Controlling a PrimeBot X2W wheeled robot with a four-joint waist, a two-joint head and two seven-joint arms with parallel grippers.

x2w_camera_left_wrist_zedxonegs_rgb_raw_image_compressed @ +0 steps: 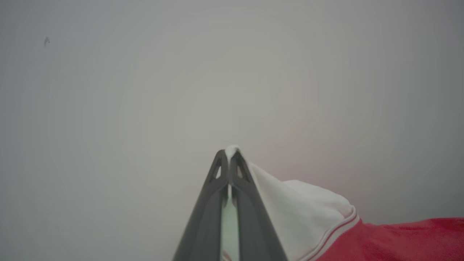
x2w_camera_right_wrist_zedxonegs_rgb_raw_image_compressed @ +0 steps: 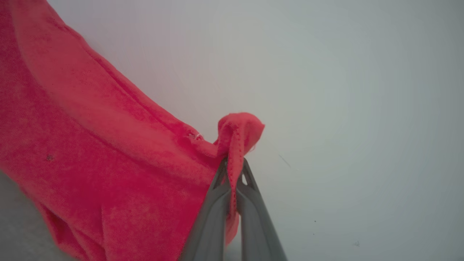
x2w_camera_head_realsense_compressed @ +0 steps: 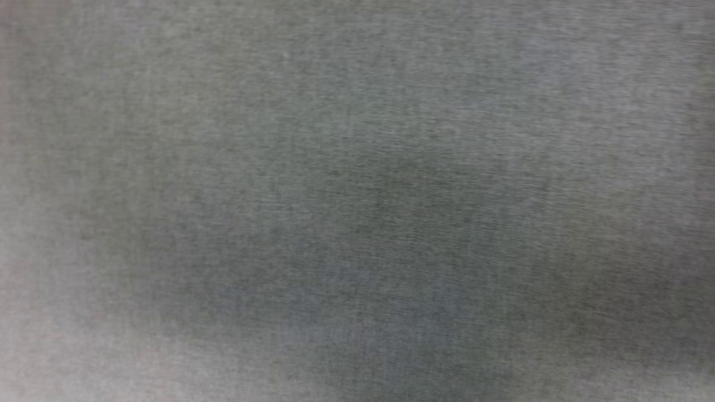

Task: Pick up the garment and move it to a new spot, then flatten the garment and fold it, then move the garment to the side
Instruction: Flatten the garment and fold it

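Item one, the garment (x2w_camera_left_wrist_zedxonegs_rgb_raw_image_compressed: 398, 239): we record a red jersey shirt with a white short sleeve (x2w_camera_left_wrist_zedxonegs_rgb_raw_image_compressed: 301, 206), the two divided by a white-and-red striped trim (x2w_camera_left_wrist_zedxonegs_rgb_raw_image_compressed: 342, 226). In the left wrist view it lies in the lower right corner, the sleeve rising from the red body up to the tips of the left gripper (x2w_camera_left_wrist_zedxonegs_rgb_raw_image_compressed: 229, 156). Item two, the left gripper: two long dark fingers, jaws clenched on the edge of the white sleeve. A small nub of white cloth shows just past the tips and a pale strip is caught in the slit between the fingers. Item three, the right gripper (x2w_camera_right_wrist_zedxonegs_rgb_raw_image_compressed: 233, 165): jaws likewise clenched, grasping a stitched red edge of the same garment, with a bunched red fold (x2w_camera_right_wrist_zedxonegs_rgb_raw_image_compressed: 240, 130) standing just above the tips. In the right wrist view the red body spreads over the left half, its hem running diagonally down to the jaws. Item four: a plain pale grey surface (x2w_camera_left_wrist_zedxonegs_rgb_raw_image_compressed: 108, 108) behind the garment in both wrist views, marked by a few small dark specks. We cannot tell whether the cloth rests on it or hangs clear of it. Item five, head view: a blurred grey expanse of fine grain (x2w_camera_head_realsense_compressed: 167, 111), darker near the middle. We cannot tell what it is.
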